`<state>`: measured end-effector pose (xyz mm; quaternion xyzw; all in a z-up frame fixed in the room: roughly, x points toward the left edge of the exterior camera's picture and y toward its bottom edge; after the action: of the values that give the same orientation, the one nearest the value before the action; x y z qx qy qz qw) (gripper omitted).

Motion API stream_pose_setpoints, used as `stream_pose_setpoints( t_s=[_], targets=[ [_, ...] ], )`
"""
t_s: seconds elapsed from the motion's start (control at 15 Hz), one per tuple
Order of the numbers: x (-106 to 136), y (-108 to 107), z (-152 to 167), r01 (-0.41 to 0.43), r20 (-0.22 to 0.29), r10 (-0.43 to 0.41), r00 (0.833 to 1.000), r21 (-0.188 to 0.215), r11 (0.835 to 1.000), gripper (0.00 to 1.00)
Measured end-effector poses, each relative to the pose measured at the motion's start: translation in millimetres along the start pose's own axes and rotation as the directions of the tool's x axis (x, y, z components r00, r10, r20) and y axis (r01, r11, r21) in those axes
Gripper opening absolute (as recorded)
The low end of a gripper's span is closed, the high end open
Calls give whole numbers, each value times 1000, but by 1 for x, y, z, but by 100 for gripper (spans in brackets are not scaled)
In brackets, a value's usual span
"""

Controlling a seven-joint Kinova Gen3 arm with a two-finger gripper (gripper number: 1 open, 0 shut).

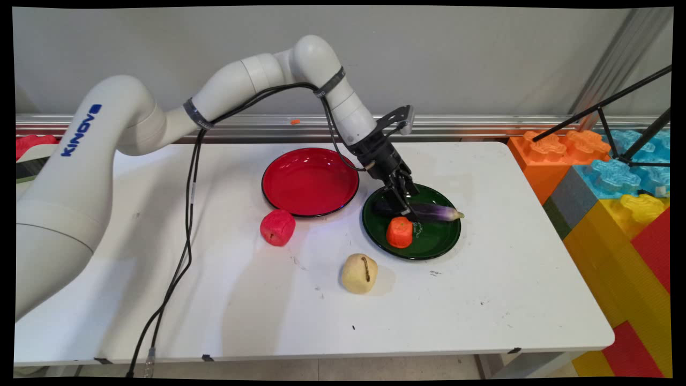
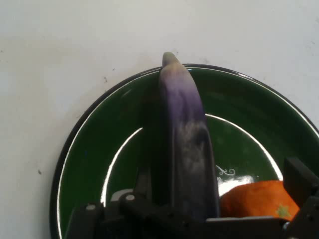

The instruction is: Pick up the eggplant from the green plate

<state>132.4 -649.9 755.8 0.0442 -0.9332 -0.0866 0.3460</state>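
I had the tool down over the green plate, open around the dark end of the eggplant. In the hand view the eggplant ran straight up from between the black linkage, its pale tip reaching the plate's rim at twelve o'clock. In the main view it lay nearly level across the plate, tip pointing toward three o'clock and poking just past the rim. Its underside rested on the plate.

The orange fruit sat on the same plate, just beside the tool at about six o'clock; in the hand view the orange fruit crowded the right finger. My judgement was that any move here needed to be slow and straight up or down, because a sideways drift would nudge that fruit or drag the plate. A grip here would be at one end, so I expected the long tip to sag or swing if I moved fast.

The red plate lay just beside the green one at ten o'clock. The red fruit and the tan potato stood on the white surface, apart from both plates.
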Motion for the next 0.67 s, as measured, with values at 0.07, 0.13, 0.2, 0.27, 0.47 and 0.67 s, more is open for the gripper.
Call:
stream_pose_setpoints(
  t_s=[0.07,0.13,0.2,0.27,0.47,0.67],
  targets=[
    [1,-1,2,-2,2,2,1000,1,1000,100],
    [2,-2,4,-4,4,4,1000,1,1000,100],
    [3,-3,6,-6,6,6,1000,2,1000,100],
    [4,-5,8,-9,8,9,1000,3,1000,100],
    [6,-8,13,-20,14,20,1000,5,1000,100],
    [7,-11,17,-31,19,31,999,10,999,100]
  ],
)
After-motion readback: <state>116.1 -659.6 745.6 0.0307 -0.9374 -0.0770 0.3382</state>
